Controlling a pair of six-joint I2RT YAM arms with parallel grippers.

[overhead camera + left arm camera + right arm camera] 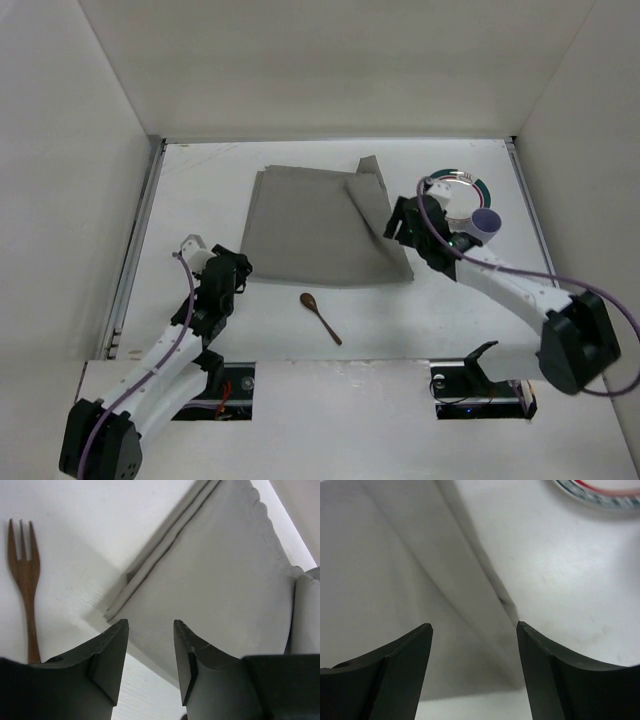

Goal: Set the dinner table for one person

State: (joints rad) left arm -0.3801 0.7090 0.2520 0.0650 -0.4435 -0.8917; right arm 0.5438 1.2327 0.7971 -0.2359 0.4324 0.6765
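Grey cloth, the placemat (pixel 310 225), lies in the middle of the white dinner table (pixel 200 190), which spreads beneath everything. Its right side is doubled back in a triangular flap (pixel 372 205). The right gripper (pixel 393 222) hangs at that flap's edge with its jaws apart, holding nothing. The left gripper (pixel 243 268) sits at the mat's near-left corner, likewise parted and empty.

The step in hand looks to be flattening the mat. To do it well, the right jaws should close on the top layer only, low at the free edge. They should then draw it outward to the right, stopping short of the plate (pixel 478 180) and the purple cup (pixel 487 222). The left arm would do best pressing its corner down so the cloth does not slide toward the fork (pixel 25 580) or the spoon (pixel 320 317).
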